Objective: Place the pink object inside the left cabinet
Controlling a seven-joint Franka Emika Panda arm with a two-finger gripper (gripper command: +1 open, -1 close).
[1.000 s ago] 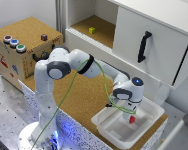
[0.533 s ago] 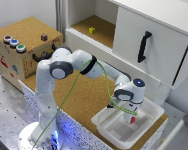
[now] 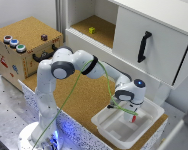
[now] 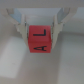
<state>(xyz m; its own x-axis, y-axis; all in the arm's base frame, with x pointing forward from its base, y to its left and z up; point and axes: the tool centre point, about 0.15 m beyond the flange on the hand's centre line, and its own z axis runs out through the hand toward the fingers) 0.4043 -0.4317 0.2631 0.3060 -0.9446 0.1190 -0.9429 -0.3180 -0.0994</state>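
The pink object (image 4: 42, 40), a small red-pink cube with dark letters on it, sits between my two fingers in the wrist view. My gripper (image 4: 42, 30) is shut on its sides. In the exterior view my gripper (image 3: 132, 117) reaches down into the white tray (image 3: 101, 125) at the exterior view's lower right, and the cube (image 3: 133, 120) shows as a small red spot at the fingertips. The left cabinet (image 3: 106, 25) stands open at the back, with white walls and a cork-brown floor, well away from the gripper.
A small yellow cube (image 3: 92, 30) lies on the cabinet's cork floor. A white door with a black handle (image 3: 144, 46) closes the section to its right. A cork-topped box (image 3: 24, 47) with coloured buttons and a dark purple cube (image 3: 44, 36) stands at the exterior view's left.
The arm has barely shifted. The gripper stays down in the white tray with the red-pink cube at its fingertips.
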